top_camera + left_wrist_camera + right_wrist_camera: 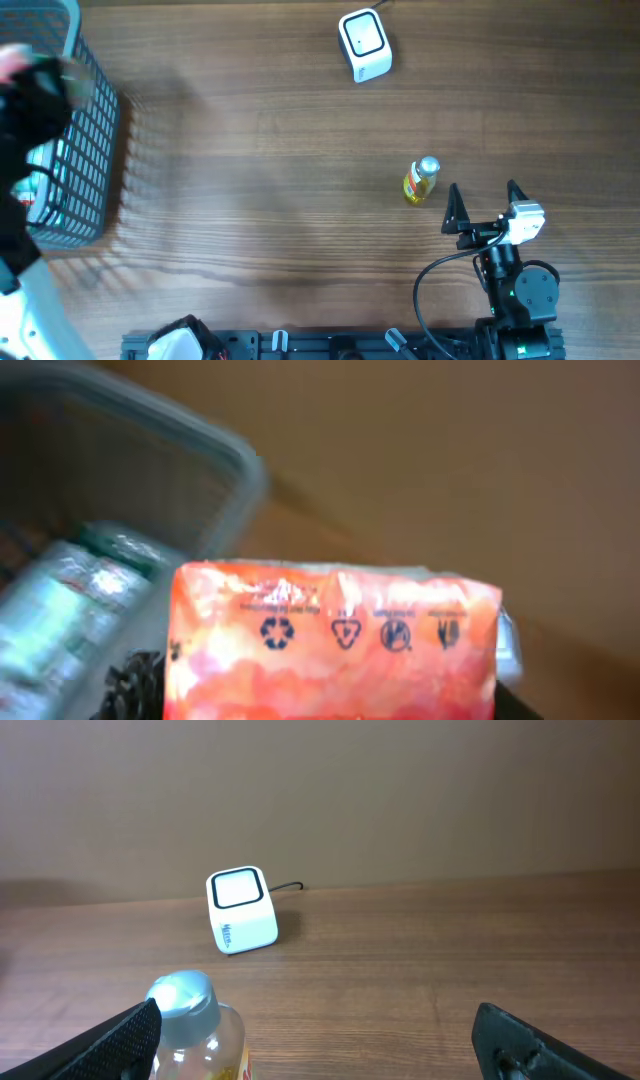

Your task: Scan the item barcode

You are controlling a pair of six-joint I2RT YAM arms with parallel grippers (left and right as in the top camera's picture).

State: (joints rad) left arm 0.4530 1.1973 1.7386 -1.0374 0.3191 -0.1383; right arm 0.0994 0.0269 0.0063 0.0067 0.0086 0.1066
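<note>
Clearly the left gripper [35,80] is the one with the work in hand: its jaws look pinched on the orange packet [330,650], which fills the lower part of the wrist view and hangs just above the basket [100,140], other wrapped goods lying below and behind it. The packet's long axis runs across the jaws, and the face turned to the wrist camera shows only a row of recycling marks, no barcode that I can see. The scanner [363,45] lies well apart from these jaws, far off to their right across the table [250,150], window upward, so the coming move is likely a long carry that way with the coded face turned down. The right gripper [484,192] is nearer the scanner, which sits ahead and a little left of it, but its jaws stand spread wide and empty, with a small yellow bottle [421,181] just beside its left finger
</note>
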